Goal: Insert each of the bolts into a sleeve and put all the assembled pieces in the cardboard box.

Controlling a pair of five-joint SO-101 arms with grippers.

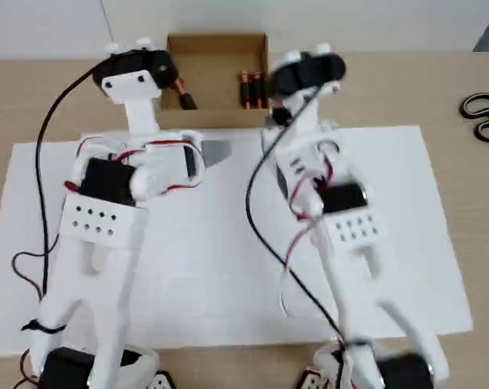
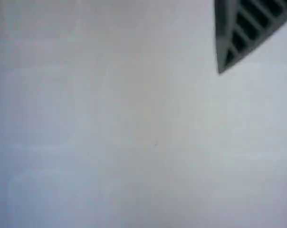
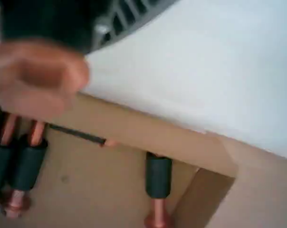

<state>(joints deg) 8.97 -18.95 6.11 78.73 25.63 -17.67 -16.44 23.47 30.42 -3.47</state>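
The cardboard box [image 1: 216, 38] is sitting at the far side of the counter [image 1: 406, 89], right against the far edge of a white sheet [image 1: 228, 275] that is covering the middle of the counter. Two assembled pieces [image 1: 246, 89], dark sleeves with copper-coloured bolt ends sticking out, are lying side by side on the box floor toward one side wall. A third piece [image 1: 184, 99] is lying apart from them toward the opposite side, close to the near wall. The right gripper [image 3: 81, 23] is hanging above the near wall of the box, where the sheet is meeting the cardboard, and its wrist view is looking down on all three pieces. A blurred peach-coloured shape [image 3: 39, 78] is showing just beside the gripper's dark part, and what it is cannot be told. Whether this gripper is released, clenched or grasping something also cannot be told. The left gripper [image 2: 238, 33] is hanging over bare white sheet, well apart from the box contents, with a grey ribbed part of it showing, and its state cannot be told either. A pair of scissors [image 1: 483, 115] is lying on the counter beyond the sheet, on the right arm's side.
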